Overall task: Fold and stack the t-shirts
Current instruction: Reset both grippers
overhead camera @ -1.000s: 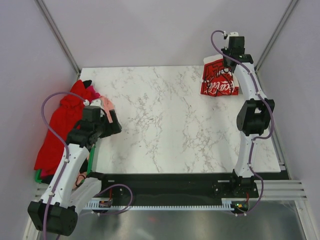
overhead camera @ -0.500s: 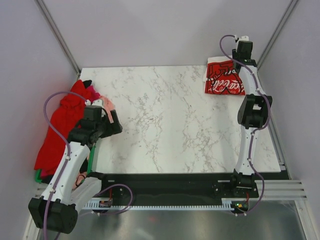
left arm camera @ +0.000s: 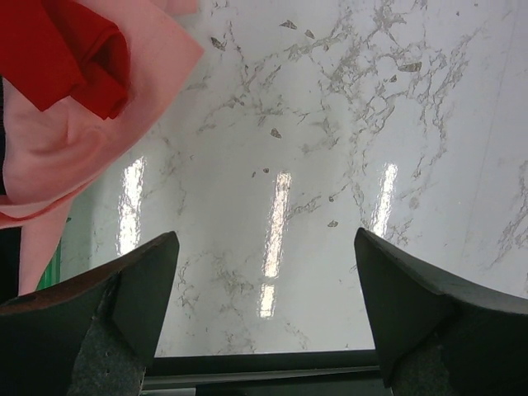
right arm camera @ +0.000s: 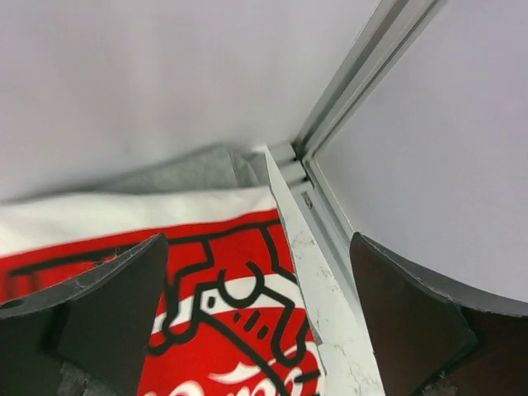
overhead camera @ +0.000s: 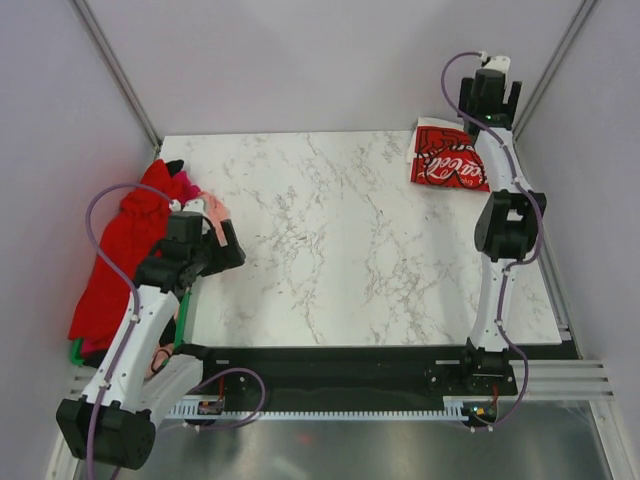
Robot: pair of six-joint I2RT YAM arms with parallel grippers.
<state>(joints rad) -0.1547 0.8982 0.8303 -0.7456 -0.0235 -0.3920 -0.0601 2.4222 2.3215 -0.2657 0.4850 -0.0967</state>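
A folded red t-shirt with white Coca-Cola script [overhead camera: 449, 162] [right arm camera: 214, 313] lies at the table's far right corner, on a white layer [right arm camera: 124, 214] and a grey one [right arm camera: 190, 172]. My right gripper [overhead camera: 489, 95] [right arm camera: 260, 322] hovers open above that corner with nothing between its fingers. Along the table's left edge lies a heap of t-shirts: plain red [overhead camera: 125, 240] [left arm camera: 66, 49], pink [overhead camera: 212, 209] [left arm camera: 99, 140], with green [overhead camera: 76, 350] at its near end. My left gripper [overhead camera: 228, 247] [left arm camera: 268, 322] stands open over bare marble just right of the heap, holding nothing.
The marble table [overhead camera: 340, 240] has a dark front rail [overhead camera: 350, 360]. Grey enclosure walls and an aluminium corner post [right arm camera: 363, 74] stand close behind the right gripper. The shirt heap hangs over the left table edge.
The right gripper let go of the Coca-Cola shirt, opened and moved toward the far corner. The shirt now lies flatter at the corner. The left arm has barely moved.
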